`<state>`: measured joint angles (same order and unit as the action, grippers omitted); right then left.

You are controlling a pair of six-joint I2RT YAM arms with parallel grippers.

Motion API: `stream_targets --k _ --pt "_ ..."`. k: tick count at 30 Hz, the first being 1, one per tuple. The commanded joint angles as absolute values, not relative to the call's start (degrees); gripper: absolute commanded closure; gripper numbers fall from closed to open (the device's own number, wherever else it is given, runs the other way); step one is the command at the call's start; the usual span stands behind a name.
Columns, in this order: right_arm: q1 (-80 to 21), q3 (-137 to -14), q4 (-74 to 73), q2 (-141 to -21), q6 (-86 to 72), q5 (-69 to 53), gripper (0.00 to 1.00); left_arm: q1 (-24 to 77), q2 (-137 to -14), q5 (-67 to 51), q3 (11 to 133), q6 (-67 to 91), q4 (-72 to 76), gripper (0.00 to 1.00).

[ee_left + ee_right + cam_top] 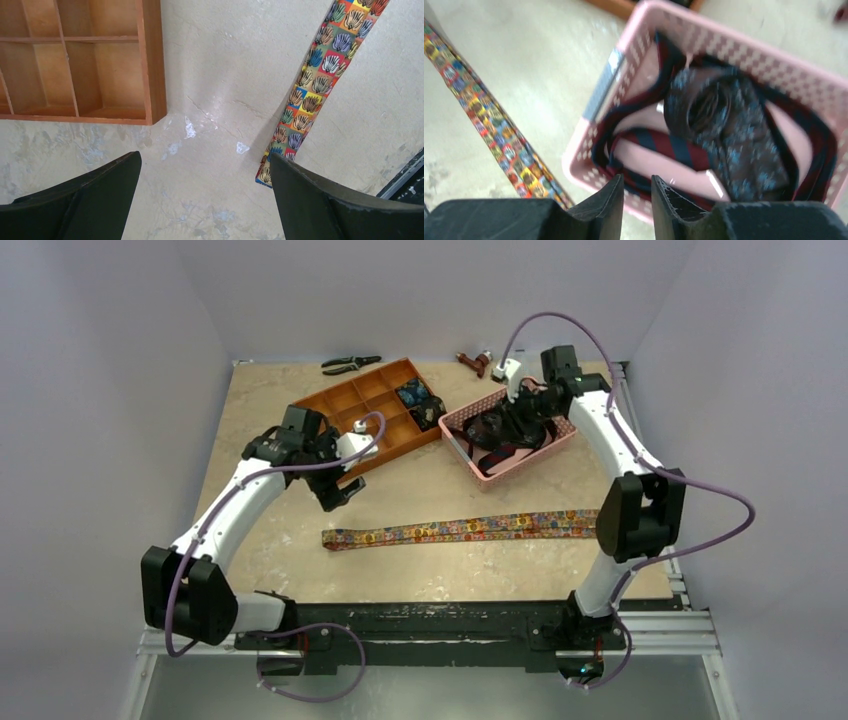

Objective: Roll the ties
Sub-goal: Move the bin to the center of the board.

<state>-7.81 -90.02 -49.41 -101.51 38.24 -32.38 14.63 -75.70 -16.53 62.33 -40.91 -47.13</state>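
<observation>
A long tie (460,530) in a busy orange-yellow-red print lies flat across the table's middle. It also shows in the left wrist view (310,95) and the right wrist view (484,115). My left gripper (340,495) (205,157) is open and empty, hovering above the table just beyond the tie's left end. My right gripper (510,420) (638,179) hovers over the pink basket (594,110), jaws nearly together with nothing between them. In the basket lie a dark brown coiled tie (724,115) and a red and blue striped tie (674,145).
An orange tray (370,400) (152,60) with square compartments stands at the back, with small dark coils (420,400) in its right cells. The pink basket (520,465) is to its right. Pliers (350,364) and a small red-brown tool (478,362) lie at the far edge.
</observation>
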Motion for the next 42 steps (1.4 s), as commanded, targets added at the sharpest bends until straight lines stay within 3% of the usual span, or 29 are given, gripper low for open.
stream_targets --k 1,10,20,25,31,35,42 --pt "-17.41 -96.45 -46.30 -104.18 31.98 -31.43 0.75 14.10 -75.61 -18.19 64.32 -37.30 -45.56 0.00" --pt "-30.49 -101.08 -39.02 -116.16 28.96 -18.77 0.81 9.04 -74.54 -21.21 65.60 -29.07 -45.04 0.00" --pt "-24.97 -111.06 -33.52 -127.63 25.22 -4.54 0.88 8.70 -72.21 -19.69 64.08 -28.96 -45.23 0.00" --pt "-18.25 -115.22 -32.70 -128.95 27.41 -5.98 0.87 8.61 -72.42 -19.76 63.82 -29.19 -45.03 0.00" --pt "-16.87 -121.18 -39.43 -123.45 31.10 -17.96 0.73 8.61 -73.72 -20.04 64.80 -29.37 -44.40 0.00" --pt "-16.76 -109.53 -41.61 -111.04 34.55 -21.59 0.71 8.61 -73.29 -19.99 64.05 -31.44 -44.30 0.00" --pt "-12.45 -83.28 -43.83 -97.83 41.46 -17.64 0.79 8.61 -71.20 -20.77 60.36 -34.01 -43.95 0.00"
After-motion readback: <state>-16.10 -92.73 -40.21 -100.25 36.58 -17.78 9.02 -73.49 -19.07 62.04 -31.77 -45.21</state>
